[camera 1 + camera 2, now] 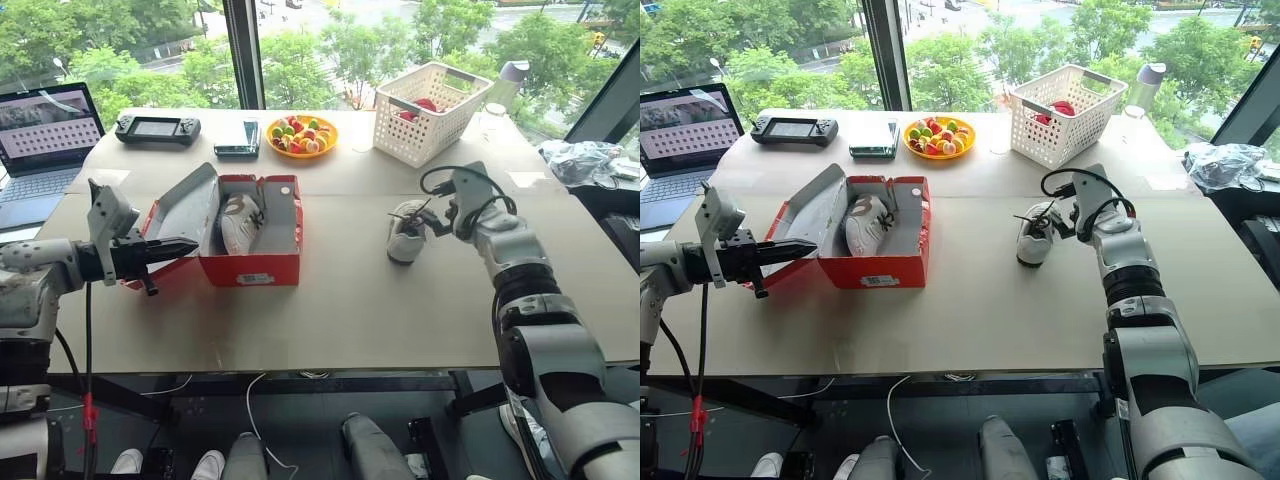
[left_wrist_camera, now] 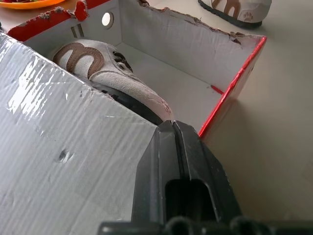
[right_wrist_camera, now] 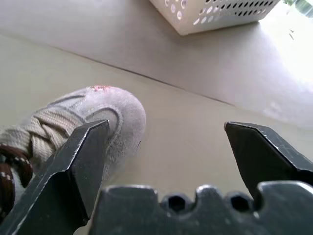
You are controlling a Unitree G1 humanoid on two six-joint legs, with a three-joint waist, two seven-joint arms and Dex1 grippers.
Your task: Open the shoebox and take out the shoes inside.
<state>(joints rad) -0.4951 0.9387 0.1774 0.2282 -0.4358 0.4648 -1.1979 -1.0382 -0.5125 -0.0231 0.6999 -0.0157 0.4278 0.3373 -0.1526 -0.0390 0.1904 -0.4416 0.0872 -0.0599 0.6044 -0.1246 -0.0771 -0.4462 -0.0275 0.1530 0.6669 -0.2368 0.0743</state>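
Note:
The red shoebox [image 1: 250, 262] stands open on the table, its lid [image 1: 188, 205] leaning back to the left with the pale grey inside showing. One white-grey shoe [image 1: 238, 222] with brown accents lies inside. My left gripper [image 1: 190, 243] is shut, its tip [image 2: 172, 122] at the lid's front edge beside the box. The other shoe [image 1: 405, 232] stands on the table to the right of the box. My right gripper [image 1: 430, 217] hovers just to the right of it, jaws wide open with nothing between them [image 3: 166, 126]; the shoe's toe [image 3: 112, 115] lies beside one finger.
At the back of the table stand a white lattice basket [image 1: 428, 112], an orange plate of colourful pieces [image 1: 301, 134], a dark handheld console [image 1: 158, 128] and a laptop [image 1: 45, 135] at the far left. A plastic bag [image 1: 580, 160] lies at the right edge.

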